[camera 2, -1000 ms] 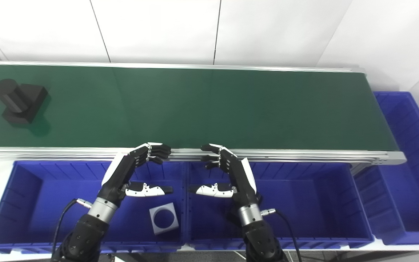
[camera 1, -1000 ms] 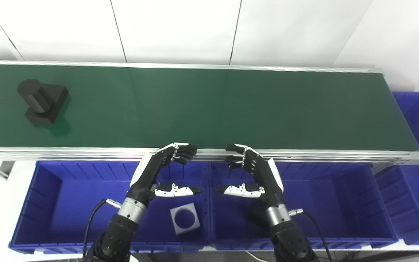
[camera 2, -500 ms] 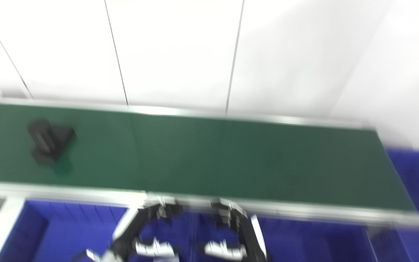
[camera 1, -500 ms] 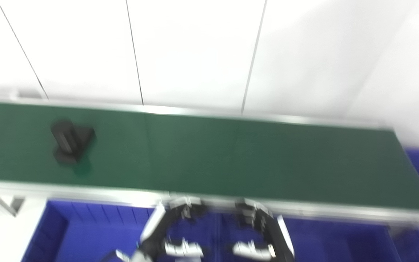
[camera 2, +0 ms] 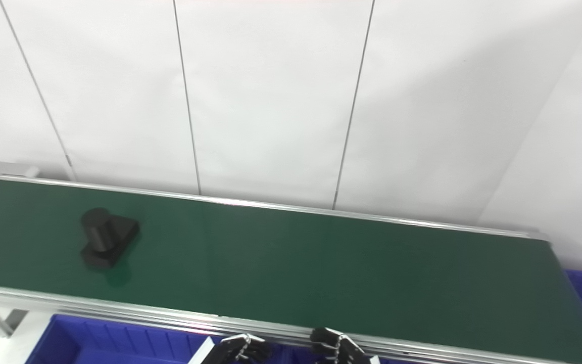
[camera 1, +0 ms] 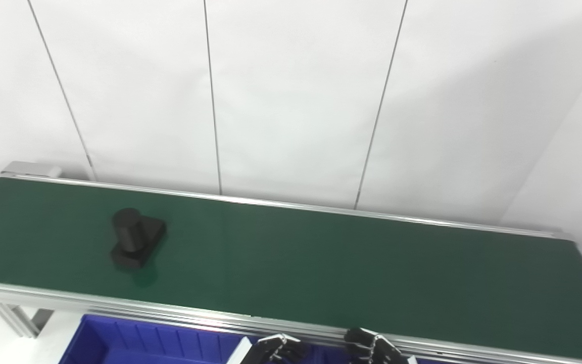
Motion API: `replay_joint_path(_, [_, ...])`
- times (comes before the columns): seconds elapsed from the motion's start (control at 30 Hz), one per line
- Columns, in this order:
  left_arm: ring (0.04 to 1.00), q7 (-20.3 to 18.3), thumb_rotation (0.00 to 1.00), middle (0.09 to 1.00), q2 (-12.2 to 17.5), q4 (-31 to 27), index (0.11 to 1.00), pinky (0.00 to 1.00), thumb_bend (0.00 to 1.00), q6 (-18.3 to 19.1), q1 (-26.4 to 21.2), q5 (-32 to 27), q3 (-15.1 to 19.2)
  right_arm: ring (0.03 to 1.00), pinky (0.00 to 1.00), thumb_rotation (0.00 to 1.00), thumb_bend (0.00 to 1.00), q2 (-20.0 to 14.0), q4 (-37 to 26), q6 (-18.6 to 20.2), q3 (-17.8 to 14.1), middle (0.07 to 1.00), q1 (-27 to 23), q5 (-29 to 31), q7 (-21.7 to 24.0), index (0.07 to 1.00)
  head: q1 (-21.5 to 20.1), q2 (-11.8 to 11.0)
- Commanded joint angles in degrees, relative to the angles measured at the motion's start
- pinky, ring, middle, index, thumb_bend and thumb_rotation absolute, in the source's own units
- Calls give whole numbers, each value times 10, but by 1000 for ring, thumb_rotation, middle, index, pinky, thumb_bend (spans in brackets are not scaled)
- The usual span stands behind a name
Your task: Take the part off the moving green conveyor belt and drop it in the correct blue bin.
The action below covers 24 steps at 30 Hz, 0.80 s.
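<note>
Where the picture ends at the bottom, we see only the dark fingertips of our left hand (camera 1: 278,350) and our right hand (camera 1: 372,350), close together near the belt's near rail, and we cannot tell if they are released or clenched. A blue bin (camera 1: 134,344) shows its rim below the rail. Farther, on the green conveyor belt (camera 1: 346,273), the black part (camera 1: 137,238) lies toward the left end, well apart from both hands. Behind stands a white panelled wall (camera 1: 291,101).
</note>
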Motion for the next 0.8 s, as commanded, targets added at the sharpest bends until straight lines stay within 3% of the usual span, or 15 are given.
replay_joint_path(0.0, [633, 17, 0, 662, -1, -12, 656, 563, 765, -23, -16, -3, -2, 691, 559, 38, 791, 1, 3, -8, -9, 782, 1, 3, 10, 702, 1, 1])
replay_joint_path(0.27, [637, 23, 0, 667, -2, -17, 655, 568, 767, -23, -15, -5, -8, 699, 572, 32, 776, -1, -16, -8, -13, 784, 7, -5, 11, 710, 13, 12])
replay_joint_path(0.47, [639, 28, 0, 670, -8, -21, 663, 576, 765, -23, -14, -1, -11, 687, 576, 20, 743, -1, -64, -8, -17, 796, 17, 0, 19, 715, 37, 21])
replay_joint_path(0.77, [655, 32, 0, 684, -28, -12, 671, 596, 754, -23, -17, 15, -13, 700, 600, 32, 714, 16, -104, -8, -56, 812, 10, 44, 95, 743, 98, 33])
